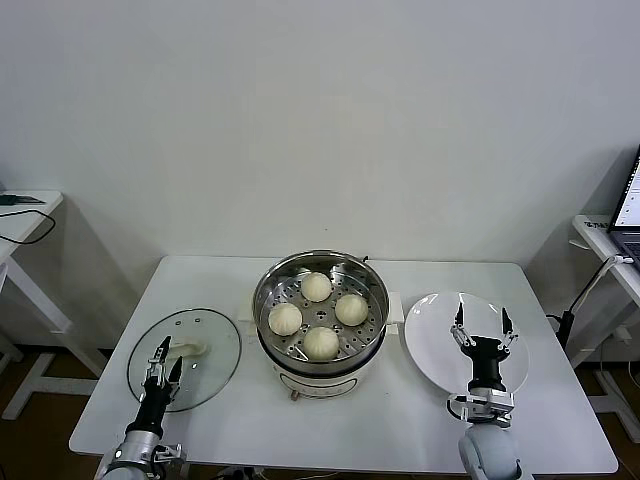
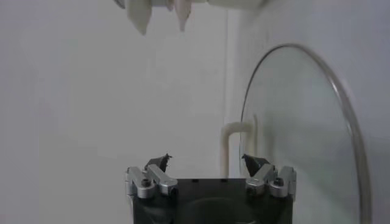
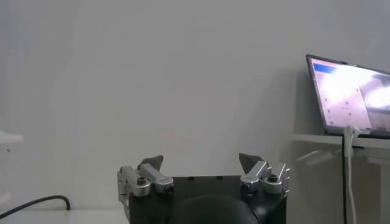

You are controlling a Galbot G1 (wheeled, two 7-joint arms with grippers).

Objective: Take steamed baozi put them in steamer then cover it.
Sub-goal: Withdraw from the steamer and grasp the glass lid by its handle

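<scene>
Four cream-white baozi [image 1: 316, 286] [image 1: 351, 309] [image 1: 285, 319] [image 1: 321, 343] lie on the perforated tray inside the shiny steel steamer [image 1: 268, 290] at the table's middle. The steamer is uncovered. The glass cover [image 1: 210, 372] lies flat on the table to its left, with its white handle [image 1: 187, 349] up. My left gripper [image 1: 166, 357] is open and empty, just beside the handle over the cover. In the left wrist view the gripper [image 2: 207, 161] faces the handle [image 2: 234, 143] and the cover [image 2: 304, 134]. My right gripper [image 1: 483, 325] [image 3: 201, 161] is open and empty above the white plate.
An empty flat white plate [image 1: 432, 345] lies right of the steamer. The white table [image 1: 380, 430] carries everything. A side table with a laptop [image 1: 628, 210] [image 3: 353, 97] stands at the far right, and another side table [image 1: 25, 215] at the far left.
</scene>
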